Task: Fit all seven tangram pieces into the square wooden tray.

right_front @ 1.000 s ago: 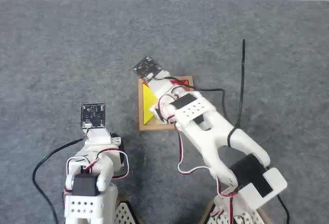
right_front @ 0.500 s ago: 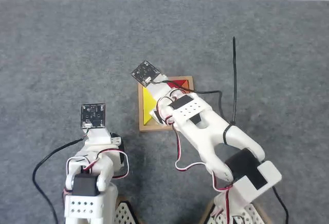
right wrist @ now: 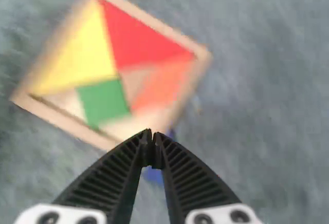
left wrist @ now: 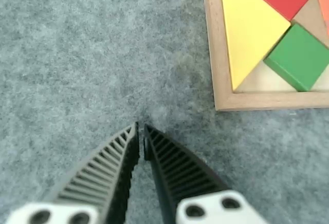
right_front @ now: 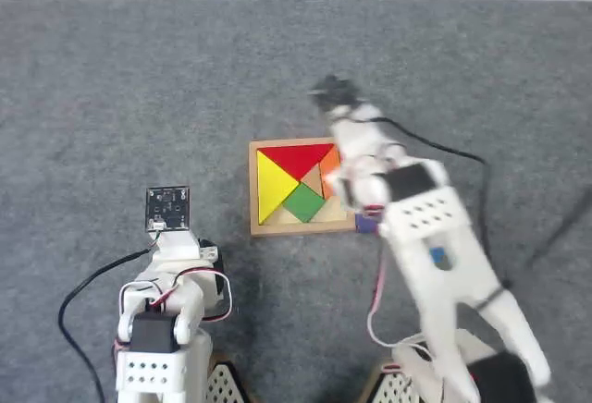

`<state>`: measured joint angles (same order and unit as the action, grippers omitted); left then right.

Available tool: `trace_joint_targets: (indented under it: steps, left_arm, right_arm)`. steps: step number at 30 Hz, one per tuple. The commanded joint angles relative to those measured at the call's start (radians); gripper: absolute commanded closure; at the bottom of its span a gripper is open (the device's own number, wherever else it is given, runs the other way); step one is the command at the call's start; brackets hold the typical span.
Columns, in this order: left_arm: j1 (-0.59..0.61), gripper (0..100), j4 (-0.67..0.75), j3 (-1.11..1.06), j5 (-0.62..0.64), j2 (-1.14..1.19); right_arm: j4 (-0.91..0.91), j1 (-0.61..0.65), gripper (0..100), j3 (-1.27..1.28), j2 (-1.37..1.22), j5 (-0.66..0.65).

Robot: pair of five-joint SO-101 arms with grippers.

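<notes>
The square wooden tray (right_front: 252, 190) lies mid-table with a yellow triangle (right_front: 268, 186), a red triangle (right_front: 298, 158), a green square (right_front: 303, 202) and an orange piece (right_front: 330, 158) in it. Bare wood shows along its near edge. A small blue piece (right_front: 366, 225) lies on the carpet by the tray's near right corner. My right gripper (right wrist: 149, 133) is shut and empty, with its tips over that corner and the blue piece (right wrist: 154, 175) under its fingers. My left gripper (left wrist: 140, 127) is shut and empty, low over the carpet, short of the tray's (left wrist: 211, 54) near left corner.
Grey carpet covers the table, with open room left of and beyond the tray. The right arm (right_front: 421, 227) stretches from the near right up past the tray's right side. The left arm (right_front: 171, 283) stands at the near left.
The right arm has swung to the right off the tray, uncovering the red, green and orange pieces. The left arm has kept still.
</notes>
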<state>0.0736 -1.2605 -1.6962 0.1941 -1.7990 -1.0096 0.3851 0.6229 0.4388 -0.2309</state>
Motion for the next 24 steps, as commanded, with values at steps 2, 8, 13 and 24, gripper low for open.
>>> trace_joint_targets:
  steps: [2,8,13,24]
  left_arm:
    - [0.006,99,-0.002,0.013,-0.011,-0.020]
    - [0.006,99,-0.002,0.013,-0.011,-0.020]
    - [0.006,99,-0.002,0.013,-0.011,-0.020]
    - [0.006,99,-0.002,0.013,-0.011,-0.020]
  right_arm:
    - [-0.079,-0.223,99.1,0.098,0.099,-0.104]
    - [-0.119,-0.286,99.0,0.256,0.105,-0.307]
    - [-0.194,-0.312,98.8,0.285,0.108,-0.342]
    - [-0.225,-0.453,84.0,0.321,0.099,-0.641]
